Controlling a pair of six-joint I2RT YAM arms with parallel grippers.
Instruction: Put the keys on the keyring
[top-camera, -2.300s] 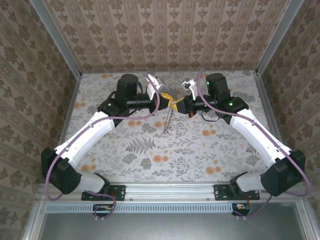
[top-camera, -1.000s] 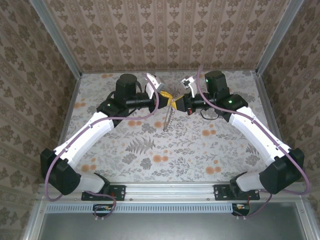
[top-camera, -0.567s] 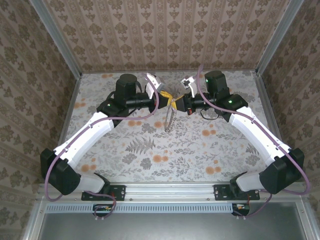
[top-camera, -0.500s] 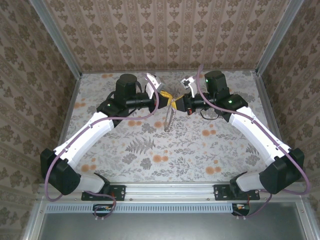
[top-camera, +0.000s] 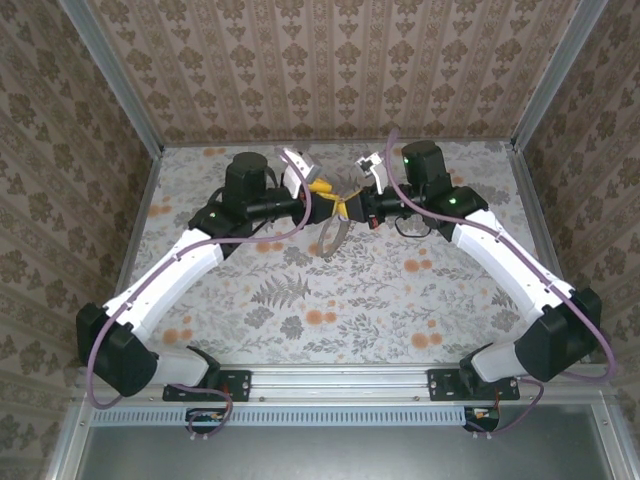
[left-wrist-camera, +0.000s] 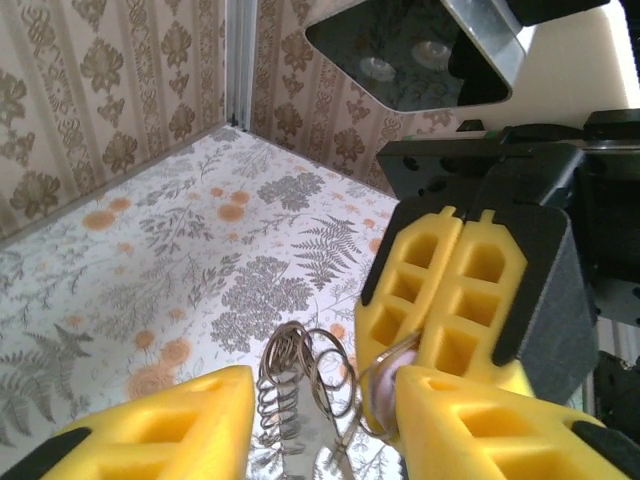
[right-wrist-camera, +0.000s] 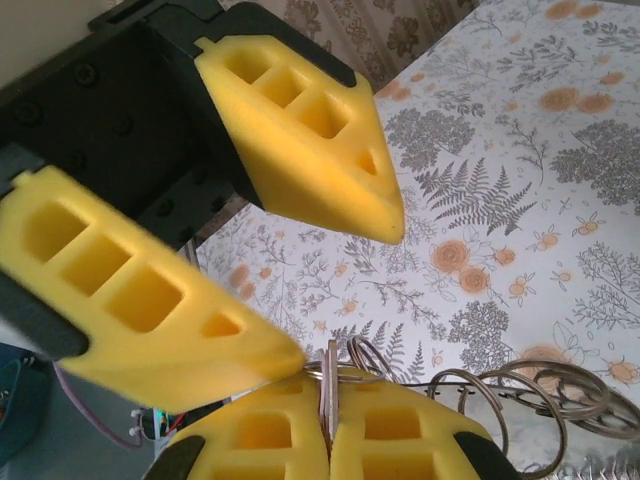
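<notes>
Both arms are raised over the back-middle of the table (top-camera: 300, 300), wrists turned toward each other, grippers nearly tip to tip. L gripper (right-wrist-camera: 345, 295): the fingers are seen well apart, approx. half spread, nothing clamped betw. them. The tip of its lower finger is seen just beside, poss. touching, the metal at the R fingertips; contact cannot be confirmed. R gripper (right-wrist-camera: 328, 402): the fingers are pressed together, and a thin metal edge of the keyring (top-camera: 334, 236) is pinched betw. the tips. From above, the keyring is seen as a dark oval loop hung below the R gripper, clear of the table, over the back-middle of the floral surface. Several thinner wire loops are seen overlapped next to the pinch pt. The keys (left-wrist-camera: 281, 392) are seen as a jagged, coil-like silvery string hung with those loops, in the gap betw. the L fingers and not gripped by them. Whether the keys are threaded on the loop cannot be told.
</notes>
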